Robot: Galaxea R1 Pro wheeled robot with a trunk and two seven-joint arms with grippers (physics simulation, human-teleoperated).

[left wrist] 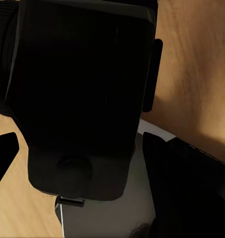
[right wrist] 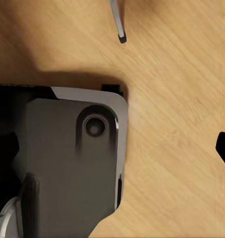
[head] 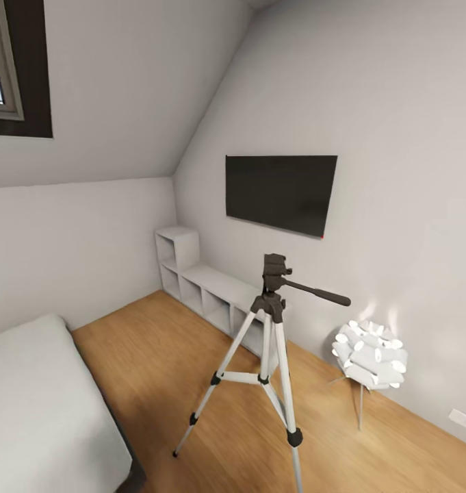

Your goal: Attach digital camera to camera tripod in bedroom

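1. The tripod point(head: 267, 342) stands on the wood floor point(head: 157, 356), at about 5 o'clock in the head view, its head bare and its pan handle pointing to 3 o'clock.
2. A wall screen point(head: 280, 192) hangs above it at 12 o'clock; a white lamp point(head: 369, 356) sits at its 3 o'clock, a bed point(head: 41, 404) at 8 o'clock.
3. In the left wrist view a big black camera point(left wrist: 83, 89) sits between the left gripper's point(left wrist: 78, 163) dark fingers point(left wrist: 182, 188), apparently held.
4. In the right wrist view both dark fingertips point(right wrist: 224, 148) of the right gripper show; its jaws are wide open.
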